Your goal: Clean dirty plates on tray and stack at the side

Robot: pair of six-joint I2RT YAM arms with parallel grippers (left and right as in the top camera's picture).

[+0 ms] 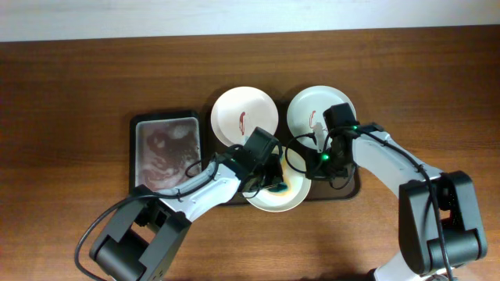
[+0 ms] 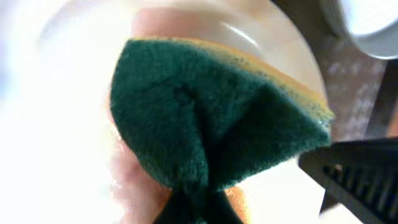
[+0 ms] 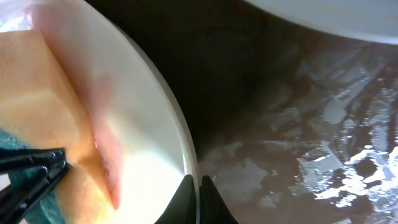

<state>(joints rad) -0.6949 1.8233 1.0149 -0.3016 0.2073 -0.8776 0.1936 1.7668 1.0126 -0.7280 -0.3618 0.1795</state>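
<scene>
The left pincer is closed on a sponge, bunching it so that the green face points up at the wrist camera and the yellow layer shows along the far edge. It presses the sponge onto the plate at lower centre of the overhead view. The right pincer is narrow, nipping that plate's rim at its right side, one finger inside and one outside.

The plate lies at the near edge of the tray, a little over the rim. A pink film shows on it beside the sponge, so I judge the wipe is only partly done.

To do it well, the rim pinch needs to be firm, since it is all that stops the plate sliding or spinning under the strokes. The sponge should press flat, not on its folded ridge, and sweep across the pink patch toward open white, clear of the right fingers. Too much downward force at the plate's overhanging side could tip it.

The other two plates sit in the upper part of the tray, each with a red smear, not yet wiped. A grey pan lies on the surface just left of the tray.
</scene>
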